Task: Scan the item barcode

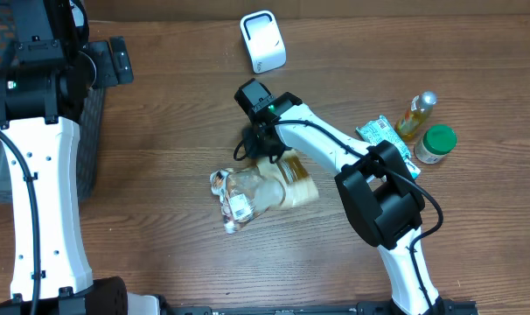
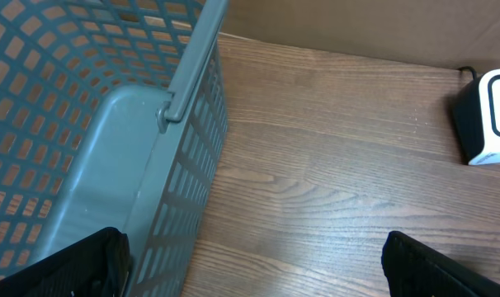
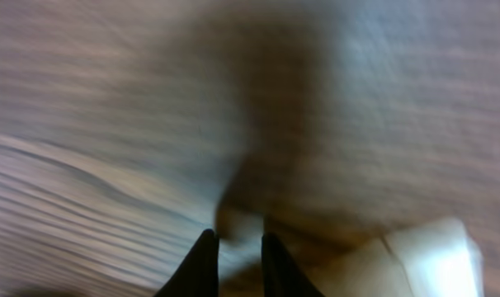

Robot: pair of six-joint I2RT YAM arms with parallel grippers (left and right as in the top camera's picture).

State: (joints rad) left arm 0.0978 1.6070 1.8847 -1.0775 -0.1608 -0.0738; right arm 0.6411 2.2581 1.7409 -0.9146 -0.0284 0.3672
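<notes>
Right fingers [image 3: 233, 260] were drawn nearly together, with a pale strip of the bagged item [image 1: 287, 185] pinched in the narrow gap between the tips. The right wrist view was heavily blurred, so how firm the hold was could not be judged. From overhead the fingertips were hidden under the wrist. The item lay on the wooden surface [image 1: 177, 114] directly below them, with a white barcode label [image 1: 239, 206] on its clear end, the far end from the fingers.

The white scanner [image 1: 263, 41] stood well apart, beyond the right fingers. Left fingers [image 1: 123, 59] were spread fully wide, holding nothing, beside the mesh basket [image 2: 110, 148], whose far side was cut off. A bottle [image 1: 416, 114], green-lidded jar [image 1: 435, 144] and green packet [image 1: 380, 131] lay behind the right arm, the packet partly covered.
</notes>
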